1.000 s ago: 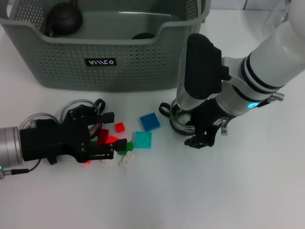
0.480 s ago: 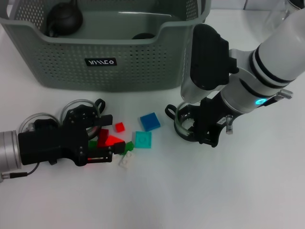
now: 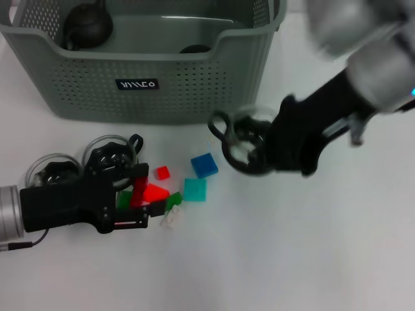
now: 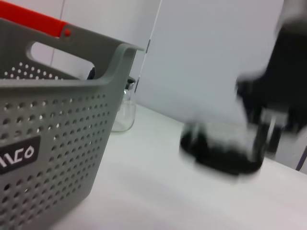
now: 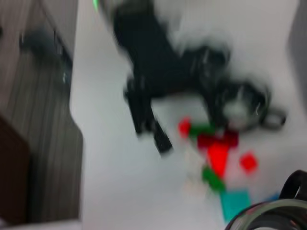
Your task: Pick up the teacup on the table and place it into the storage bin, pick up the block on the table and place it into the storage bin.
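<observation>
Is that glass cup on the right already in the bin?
No. The right gripper holds the teacup outside the storage bin.

The white desk (image 5: 120,191) is seen blurred. The left tool (image 5: 148,129), black, is shown above a cluster of small blocks: red blocks (image 5: 218,153), green blocks (image 5: 211,177) and a teal block (image 5: 235,203). A clear glass cup (image 5: 244,103) lies just beside the cluster. A dark-rimmed glass teacup (image 5: 273,215) is cut off by the frame.
</observation>
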Robot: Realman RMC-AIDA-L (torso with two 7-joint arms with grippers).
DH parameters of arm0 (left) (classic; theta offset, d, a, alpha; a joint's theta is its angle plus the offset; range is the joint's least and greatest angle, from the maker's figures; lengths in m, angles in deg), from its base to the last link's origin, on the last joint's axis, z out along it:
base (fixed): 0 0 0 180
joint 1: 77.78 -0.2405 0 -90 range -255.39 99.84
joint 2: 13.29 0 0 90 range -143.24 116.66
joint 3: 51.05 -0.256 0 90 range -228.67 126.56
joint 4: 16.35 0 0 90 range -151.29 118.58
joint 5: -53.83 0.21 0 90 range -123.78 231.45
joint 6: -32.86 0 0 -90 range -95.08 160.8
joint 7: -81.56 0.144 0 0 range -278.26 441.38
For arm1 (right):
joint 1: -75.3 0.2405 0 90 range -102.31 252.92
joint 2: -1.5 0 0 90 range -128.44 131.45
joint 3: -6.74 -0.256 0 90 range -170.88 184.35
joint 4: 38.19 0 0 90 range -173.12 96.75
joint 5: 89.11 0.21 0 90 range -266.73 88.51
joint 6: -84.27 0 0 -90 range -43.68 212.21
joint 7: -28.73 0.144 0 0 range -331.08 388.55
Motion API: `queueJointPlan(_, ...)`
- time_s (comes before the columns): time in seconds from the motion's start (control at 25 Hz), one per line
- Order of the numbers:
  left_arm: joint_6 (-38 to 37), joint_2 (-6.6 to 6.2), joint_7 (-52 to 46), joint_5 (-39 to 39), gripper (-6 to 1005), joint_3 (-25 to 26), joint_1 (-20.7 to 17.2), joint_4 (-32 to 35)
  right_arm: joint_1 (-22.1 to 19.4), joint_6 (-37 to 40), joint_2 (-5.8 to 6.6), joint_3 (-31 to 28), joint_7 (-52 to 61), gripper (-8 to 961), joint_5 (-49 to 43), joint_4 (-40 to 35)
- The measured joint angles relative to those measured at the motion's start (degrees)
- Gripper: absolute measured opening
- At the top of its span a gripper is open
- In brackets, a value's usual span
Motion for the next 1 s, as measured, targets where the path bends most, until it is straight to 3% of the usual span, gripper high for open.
queueJointPlan(0.2, -0.44, -0.18, 0.40, 0.04, 811, -0.14, -0.67, 0.00, 2.70, 8.47, 0.20, -13.93, 0.91, 57, 12.95, -8.30)
queueJointPlan(0.44, -0.64, -0.14, 0.42, 0.11, 810, -0.65, -0.37, 0.00, 9.91, 6.52, 2.17, -28.34, 0.24, 56, 29.03, -0.58)
queueJointPlan(0.76, -1.15, -0.04, 0.43, 0.14, 808, -0.67, 0.54, 0.00, 18.71, -15.59, 7.86, -28.16, -4.61, 57, 25.91, 23.65)
queueJointPlan(0.88, -1.18, 0.09, 0.43, 0.14, 807, -0.65, 0.81, 0.00, 22.66, -21.94, 8.68, -27.78, -7.60, 57, 21.57, 31.47)
queueJointPlan(1.0, -1.18, 0.17, 0.43, 0.14, 807, -0.70, 1.00, -0.01, 25.72, -27.66, 8.34, -26.56, -11.21, 56, 16.85, 37.20)
